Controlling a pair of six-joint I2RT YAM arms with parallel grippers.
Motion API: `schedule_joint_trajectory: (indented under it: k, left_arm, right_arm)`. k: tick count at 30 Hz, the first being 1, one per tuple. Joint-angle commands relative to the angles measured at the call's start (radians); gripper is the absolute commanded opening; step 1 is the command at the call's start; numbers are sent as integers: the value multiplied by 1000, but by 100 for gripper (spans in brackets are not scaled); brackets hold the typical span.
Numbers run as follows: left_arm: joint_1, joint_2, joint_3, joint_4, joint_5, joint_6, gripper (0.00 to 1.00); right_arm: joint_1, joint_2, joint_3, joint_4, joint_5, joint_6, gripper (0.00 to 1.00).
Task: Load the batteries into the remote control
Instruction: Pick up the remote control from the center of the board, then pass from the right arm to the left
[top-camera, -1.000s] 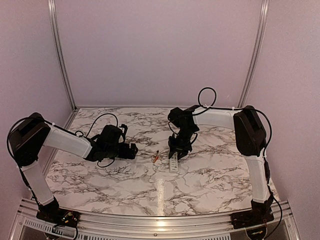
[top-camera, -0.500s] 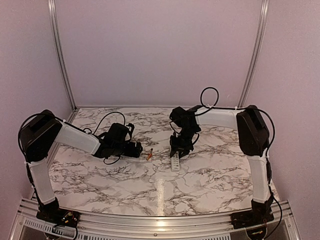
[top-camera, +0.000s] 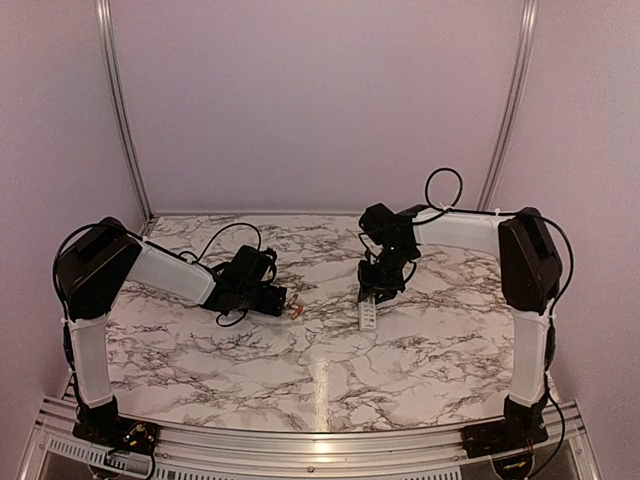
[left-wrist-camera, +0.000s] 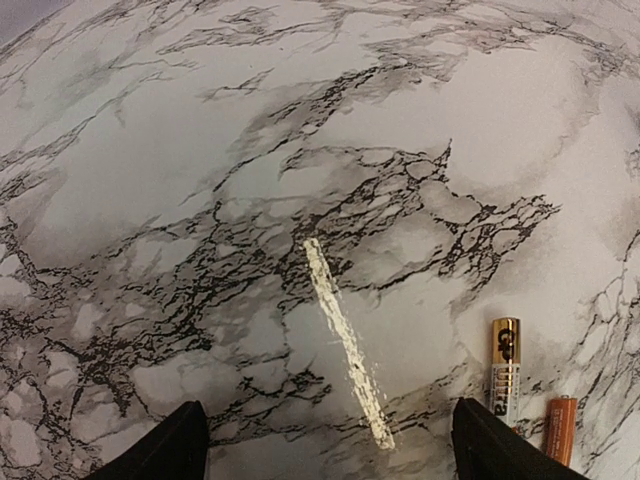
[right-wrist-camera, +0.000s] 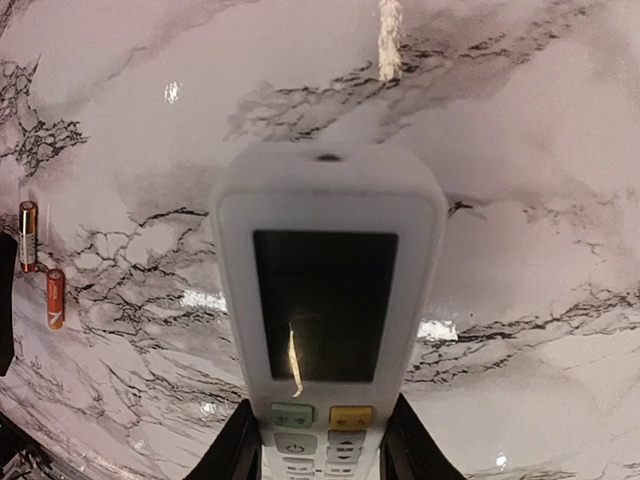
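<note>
My right pincer (right-wrist-camera: 322, 440) is pinching the remote control (right-wrist-camera: 326, 290) by its long sides, one finger pressed against each edge beside the button rows. The remote is white plastic with rounded corners. It has a dark rectangular screen, and under the screen sit a green button and a yellow one. The button end points away from my wrist and down toward the bench (top-camera: 420, 360). I cannot tell whether that end touches the bench.

My left pincer (left-wrist-camera: 328, 430) is spread wide and holds nothing, with both dark fingertips low over the bench. The batteries (top-camera: 297, 311) lie side by side on the bench just off its right fingertip and well apart from the remote. One battery (left-wrist-camera: 504, 368) is gold with a black band and white lettering. The other battery (left-wrist-camera: 560, 430), just beside it, is plain orange.

The bench top is glossy white marble pattern with dark grey veins, and a bright streak of reflected light (left-wrist-camera: 348, 345) crosses it. Pale lilac walls (top-camera: 320, 100) close in the back and sides, with aluminium posts (top-camera: 122, 110) at the rear corners.
</note>
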Motion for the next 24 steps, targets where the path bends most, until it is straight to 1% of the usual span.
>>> schedule_joint_trajectory:
  k: [1,5,8,11,14,17,20,24]
  left_arm:
    - [-6,26,11,-50,-2,16,88]
    - [-5,16,19,-56,18,18,88]
    - [-5,12,31,-72,5,9,89]
    - [-4,1,41,-93,-17,2,90]
    - [2,-38,47,-113,-49,-1,95]
    - [18,-115,36,-169,-86,-8,99]
    - [30,-236,-2,-186,-131,-5,99]
    - [31,-408,-56,-193,-133,5,99]
  right_arm:
    - [-5,-48,-4,55,19,-29,0]
    - [-7,-66,-9,72,3,-63,0]
    - [-13,-98,-29,107,-17,-89,0]
    - [-31,-145,-70,163,-58,-107,0]
    - [-51,-199,-128,255,-123,-132,0]
    - [-65,-259,-189,365,-212,-150,0]
    - [-72,-326,-250,510,-306,-164,0]
    - [-72,-400,-298,695,-425,-172,0]
